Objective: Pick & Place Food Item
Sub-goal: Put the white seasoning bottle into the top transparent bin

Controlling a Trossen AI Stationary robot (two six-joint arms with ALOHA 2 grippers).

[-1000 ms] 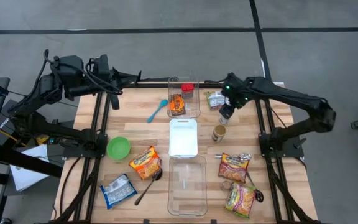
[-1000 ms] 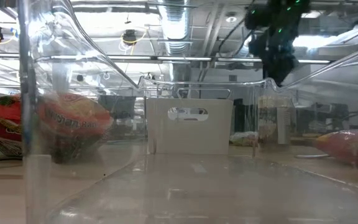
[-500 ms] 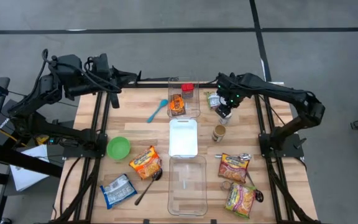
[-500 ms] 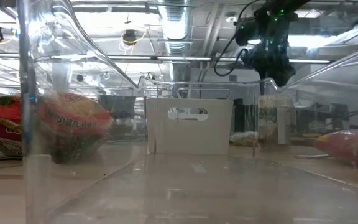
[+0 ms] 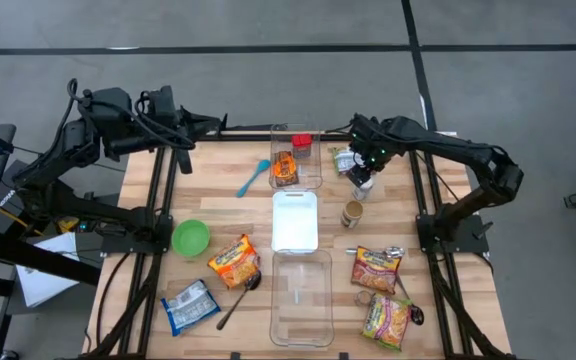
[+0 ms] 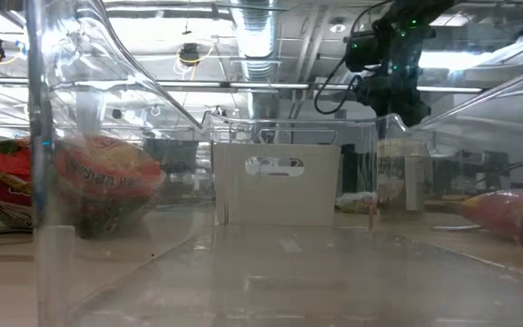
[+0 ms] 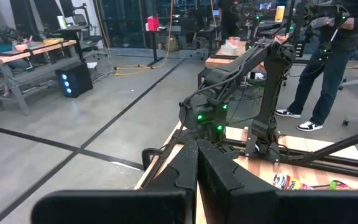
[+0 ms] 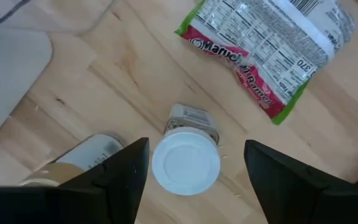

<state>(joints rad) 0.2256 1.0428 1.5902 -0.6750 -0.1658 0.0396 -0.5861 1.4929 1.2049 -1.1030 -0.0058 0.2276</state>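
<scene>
A small jar with a white lid (image 8: 186,164) stands on the wooden table, also seen in the high view (image 5: 362,189). My right gripper (image 8: 196,149) hovers above it, open and pointing down, one finger on each side and clear of it; in the high view the gripper (image 5: 364,180) is at the table's far right. A green-and-red ramen packet (image 8: 272,50) lies flat just beyond the jar. A second, brown jar (image 5: 353,213) stands nearer. My left gripper (image 7: 197,168) is shut and empty, parked off the table's far left corner (image 5: 183,130).
A clear bin (image 5: 313,165) at the far centre holds an orange pack and a red-topped item. A white lid (image 5: 294,220) and an empty clear bin (image 5: 301,295) lie in the middle. Ramen packets (image 5: 376,265), a green bowl (image 5: 190,237), a blue spoon (image 5: 253,177) and metal spoons lie around.
My right arm has folded its elbow in from the table's right edge, and the gripper has turned about above the white-lidded jar, shifting slightly toward the table's left. The jar and packets have stayed in place.
</scene>
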